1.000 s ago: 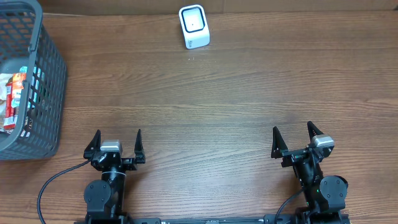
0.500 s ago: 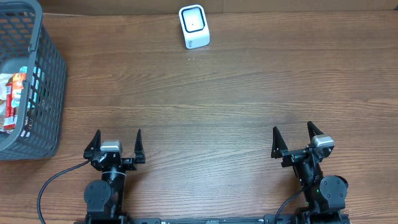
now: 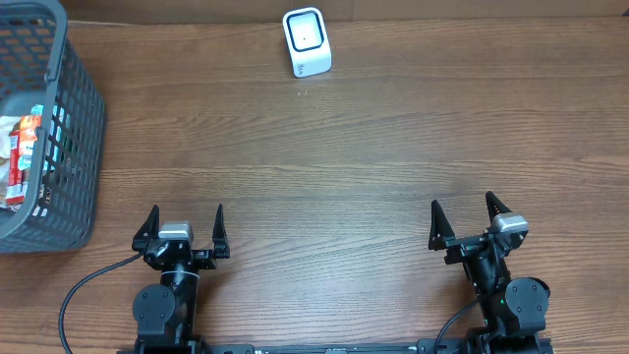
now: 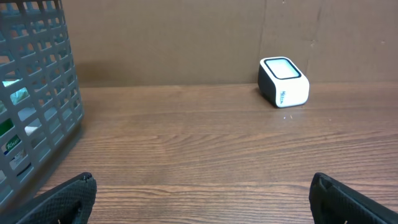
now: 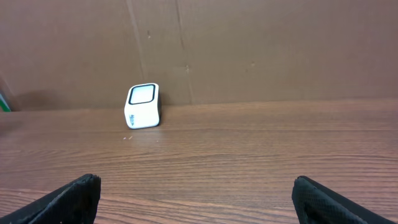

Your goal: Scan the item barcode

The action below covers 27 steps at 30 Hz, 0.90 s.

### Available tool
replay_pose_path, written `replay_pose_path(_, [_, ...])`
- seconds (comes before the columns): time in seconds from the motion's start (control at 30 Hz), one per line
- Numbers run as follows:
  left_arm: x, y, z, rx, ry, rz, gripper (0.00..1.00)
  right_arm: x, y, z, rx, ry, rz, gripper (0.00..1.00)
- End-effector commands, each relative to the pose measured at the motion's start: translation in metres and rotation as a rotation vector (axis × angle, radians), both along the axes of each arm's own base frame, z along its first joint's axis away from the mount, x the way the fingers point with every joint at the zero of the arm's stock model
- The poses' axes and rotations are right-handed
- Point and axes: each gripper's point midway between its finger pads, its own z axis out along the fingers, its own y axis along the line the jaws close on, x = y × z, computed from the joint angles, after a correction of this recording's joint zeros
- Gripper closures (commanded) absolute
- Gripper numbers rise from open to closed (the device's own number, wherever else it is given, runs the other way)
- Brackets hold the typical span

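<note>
Overhead, both arms sit folded back over their bases at the near edge of the tabletop (image 3: 344,167), one towards the near-left corner and one towards the near-right corner, well apart from each other. Each forearm points towards the far edge. The left gripper (image 3: 186,210) is squared to that edge, with its two black fingers spread wide and nothing between them. A black cable (image 3: 79,295) loops out from its base to the left. The right gripper (image 3: 462,201) is turned slightly off square, its jaws equally wide and empty.

The left wrist camera looks low and level across the wood. Only the tips of the fingers (image 4: 68,199) show, one in each bottom corner, with bare table between them. The right wrist camera gives the same low, level view, with finger tips (image 5: 68,199) at the two bottom corners and nothing in the gap.

The white scanner (image 3: 306,41), with its dark-framed window on top, stands at the far edge a little left of the middle, close against the brown cardboard wall (image 5: 249,50). It appears right of centre in the left wrist view and left of centre in the right wrist view.

The grey mesh basket (image 3: 69,128) stands at the left edge by the far-left corner, partly out of frame. The packets (image 3: 22,147) to be scanned lie inside it, one of them red and white, with some green showing through the mesh. No barcode can be made out. The left gripper is close to the basket, but neither gripper is near the scanner.
</note>
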Motion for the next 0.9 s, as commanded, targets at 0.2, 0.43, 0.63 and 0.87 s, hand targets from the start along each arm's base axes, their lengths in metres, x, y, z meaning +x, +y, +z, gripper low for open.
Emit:
replay_pose_path(0.2, [-0.0003, -0.0035, 0.0010, 0.015, -0.009, -0.019, 0.00, 0.0006, -0.0036, -0.0022, 0.007, -0.001, -0.019, 0.00])
replay_pose_path(0.43, [-0.0003, -0.0035, 0.0010, 0.015, -0.009, -0.019, 0.00, 0.0006, -0.0036, -0.0022, 0.007, -0.001, -0.019, 0.00])
replay_pose_path(0.63, [-0.0003, -0.0035, 0.0010, 0.015, -0.009, -0.019, 0.01, 0.0006, -0.0036, -0.0022, 0.007, -0.001, -0.019, 0.00])
replay_pose_path(0.87, [-0.0003, -0.0036, 0.0011, 0.014, -0.009, -0.020, 0.00, 0.0006, -0.0036, -0.0022, 0.007, -0.001, -0.019, 0.00])
